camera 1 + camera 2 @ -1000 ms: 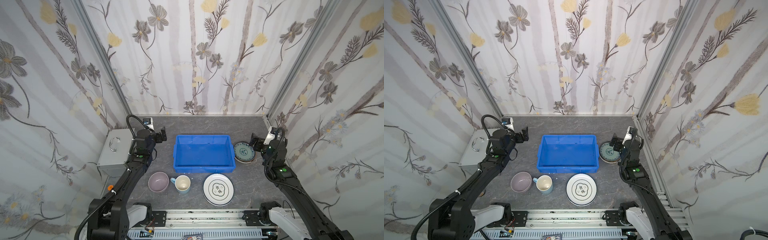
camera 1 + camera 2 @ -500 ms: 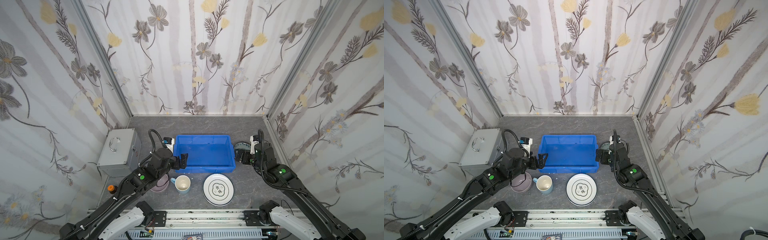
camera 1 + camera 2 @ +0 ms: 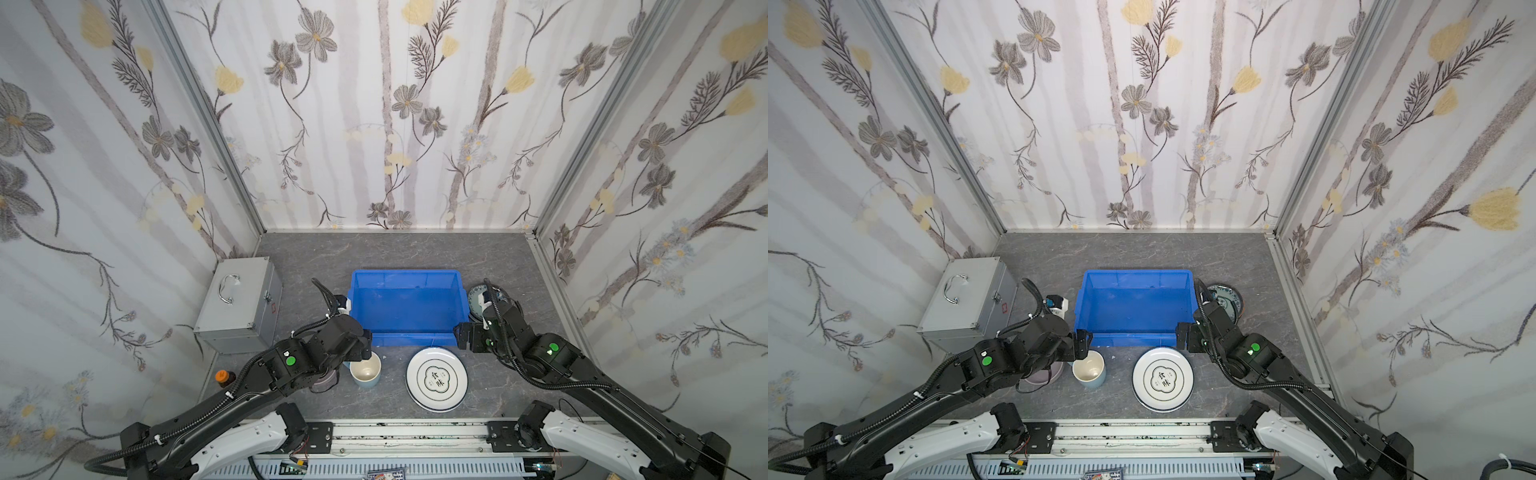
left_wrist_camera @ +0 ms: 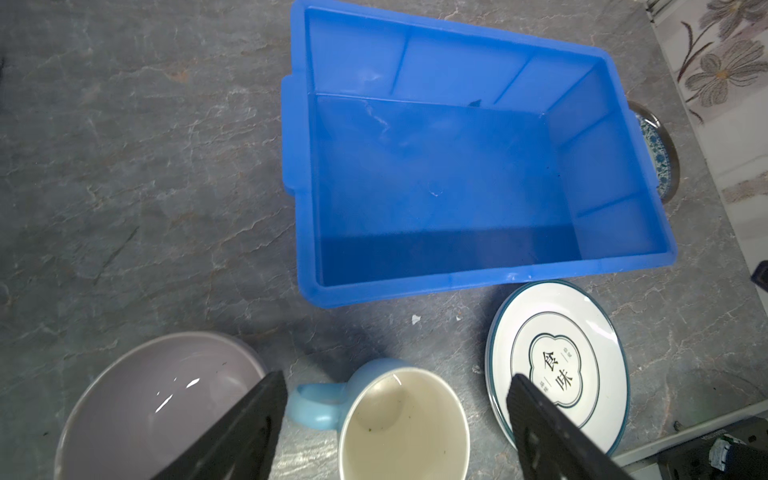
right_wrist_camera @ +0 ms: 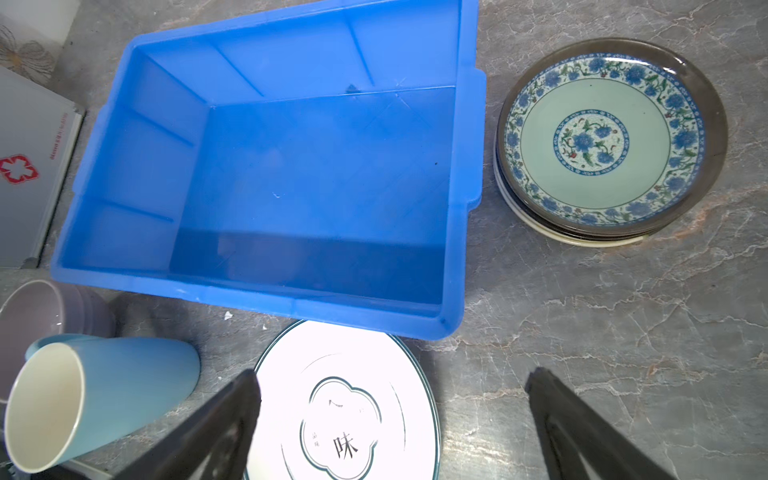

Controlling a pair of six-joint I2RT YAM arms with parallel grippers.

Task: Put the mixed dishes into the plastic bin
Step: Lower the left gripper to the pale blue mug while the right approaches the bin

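The left hand (image 4: 395, 378) hangs over the pale blue mug (image 4: 403, 432), its fingers apart on either side of the rim and gripping nothing. The mug stands upright on the grey surface (image 4: 124, 166), just in front of the empty blue bin (image 4: 457, 282), between the lilac bowl (image 4: 158, 407) and the white plate (image 4: 557, 365). The right hand (image 5: 392, 374) is spread wide above that plate's edge, also empty.

The mug looks like glazed ceramic: stiff, weighty for its size, slick and breakable. Squeezing the body clear of the handle, or pinching the wall across the rim, seems safest. The patterned plate (image 5: 602, 141) tops a stack just beside the bin. Plates lie low, so they probably need a grip at the raised rim.
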